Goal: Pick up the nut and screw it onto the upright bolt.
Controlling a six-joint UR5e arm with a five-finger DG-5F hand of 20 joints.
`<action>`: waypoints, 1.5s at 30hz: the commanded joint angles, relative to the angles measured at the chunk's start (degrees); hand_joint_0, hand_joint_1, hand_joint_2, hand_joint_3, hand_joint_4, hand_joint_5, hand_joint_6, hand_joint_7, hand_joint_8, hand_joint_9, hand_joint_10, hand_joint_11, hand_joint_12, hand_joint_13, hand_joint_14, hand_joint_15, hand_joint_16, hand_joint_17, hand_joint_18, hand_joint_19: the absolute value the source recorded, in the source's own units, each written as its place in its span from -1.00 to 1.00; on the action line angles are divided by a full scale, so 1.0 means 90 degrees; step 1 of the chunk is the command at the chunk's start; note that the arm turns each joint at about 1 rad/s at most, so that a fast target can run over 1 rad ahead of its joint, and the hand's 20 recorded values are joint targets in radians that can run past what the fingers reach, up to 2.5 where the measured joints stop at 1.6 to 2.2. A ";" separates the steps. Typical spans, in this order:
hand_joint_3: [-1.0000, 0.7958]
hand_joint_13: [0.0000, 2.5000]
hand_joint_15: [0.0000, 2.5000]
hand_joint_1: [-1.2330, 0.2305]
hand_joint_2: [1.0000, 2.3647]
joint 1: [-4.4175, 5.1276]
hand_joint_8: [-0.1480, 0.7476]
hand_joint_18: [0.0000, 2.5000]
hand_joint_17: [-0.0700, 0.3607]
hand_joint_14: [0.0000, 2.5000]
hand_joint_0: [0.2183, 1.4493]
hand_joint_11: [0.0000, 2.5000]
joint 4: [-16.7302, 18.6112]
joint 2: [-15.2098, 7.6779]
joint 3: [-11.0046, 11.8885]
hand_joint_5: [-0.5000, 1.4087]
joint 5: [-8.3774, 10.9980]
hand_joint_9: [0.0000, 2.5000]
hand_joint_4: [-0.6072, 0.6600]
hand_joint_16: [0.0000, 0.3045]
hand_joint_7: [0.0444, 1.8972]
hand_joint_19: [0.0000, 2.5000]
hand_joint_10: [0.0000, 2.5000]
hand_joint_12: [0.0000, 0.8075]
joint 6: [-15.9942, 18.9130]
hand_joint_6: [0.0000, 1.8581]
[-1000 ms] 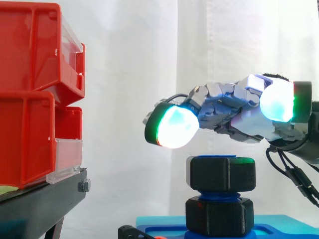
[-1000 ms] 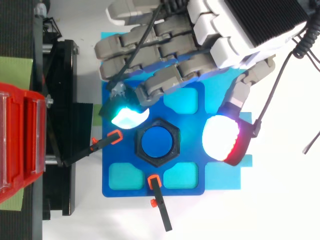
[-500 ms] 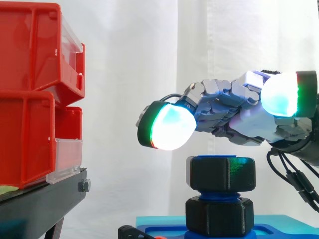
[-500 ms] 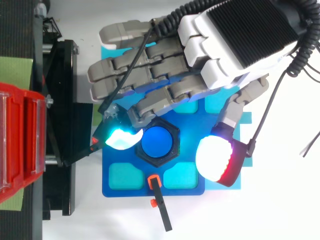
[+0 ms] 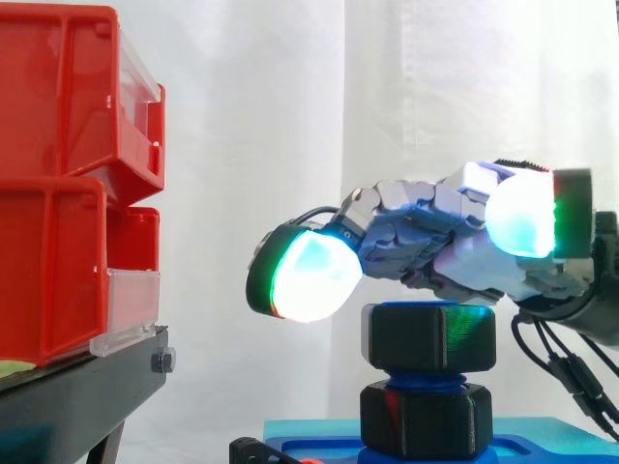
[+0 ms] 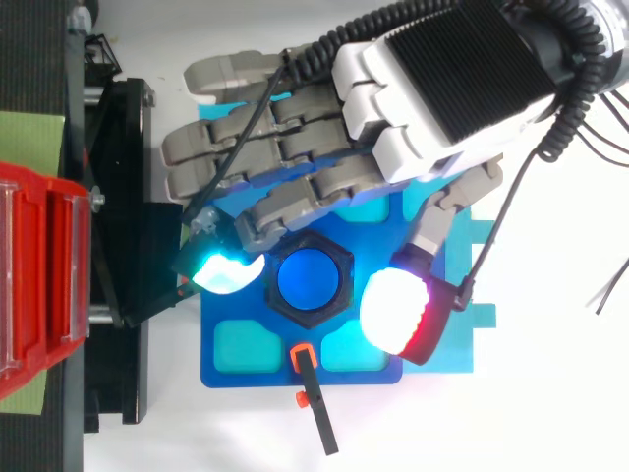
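Note:
A black hex nut [image 5: 429, 336] sits at the top of the upright blue bolt [image 6: 308, 280], above a second black nut [image 5: 426, 418] lower on the same bolt. My hand [image 6: 432, 98] hovers just over the top nut, open and holding nothing. Its fingers are stretched out and slightly bent. One glowing fingertip [image 5: 305, 275] hangs to the left of the nut, and the thumb pad [image 6: 396, 310] lies on the other side. In the top view the two pads flank the nut [image 6: 344, 280] with small gaps, touching nothing.
The bolt stands on a blue base plate [image 6: 256, 364] with several shallow pockets, held by two black clamps with orange tips [image 6: 307, 379]. Stacked red bins [image 5: 58, 193] on a black stand [image 5: 77, 396] are at the left. A white curtain is behind.
The hand has moved toward the bins and sunk a little. Its fingertip and thumb pad still lie on either side of the top nut.

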 commanded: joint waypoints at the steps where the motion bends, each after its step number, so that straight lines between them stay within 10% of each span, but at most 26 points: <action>1: -0.44 -0.87 -1.00 0.54 -1.00 0.0007 -0.20 -1.00 -0.22 -1.00 -0.60 -1.00 0.0038 -0.0035 0.0014 -0.68 0.0025 -0.78 0.22 -0.72 -0.30 -1.00 -1.00 -0.22 0.0027 -0.46; 36: -0.44 -0.75 -1.00 0.42 -1.00 -0.0227 -0.08 -1.00 -0.33 -1.00 -0.57 -1.00 0.0068 -0.0035 0.0014 -0.57 -0.0219 -0.63 0.28 -0.78 0.49 -1.00 -1.00 -0.25 -0.0022 -0.46; 45: -0.44 -0.72 -1.00 0.41 -1.00 -0.0413 -0.05 -1.00 -0.35 -1.00 -0.57 -1.00 0.0107 -0.0035 0.0004 -0.57 -0.0415 -0.56 0.31 -0.79 0.35 -1.00 -1.00 -0.26 -0.0090 -0.32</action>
